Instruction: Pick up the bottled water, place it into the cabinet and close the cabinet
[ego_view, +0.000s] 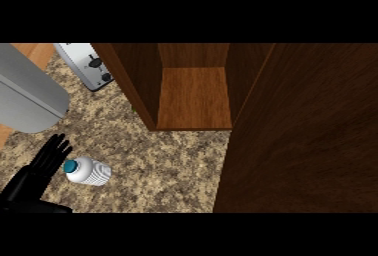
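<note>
Speckled stone-look counter (162, 160); dark grained wood cabinet (193, 97); ribbed white plastic bottled water (90, 171); brushed-metal toaster (87, 65); matt black left hand (33, 177).

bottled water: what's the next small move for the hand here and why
Probably shift the left hand a little toward the bottled water and curl its fingers round it. The hand is open, fingers straight, just beside the teal cap, and holds nothing yet. The bottle is on the counter, and the cabinet already stands open.
</note>
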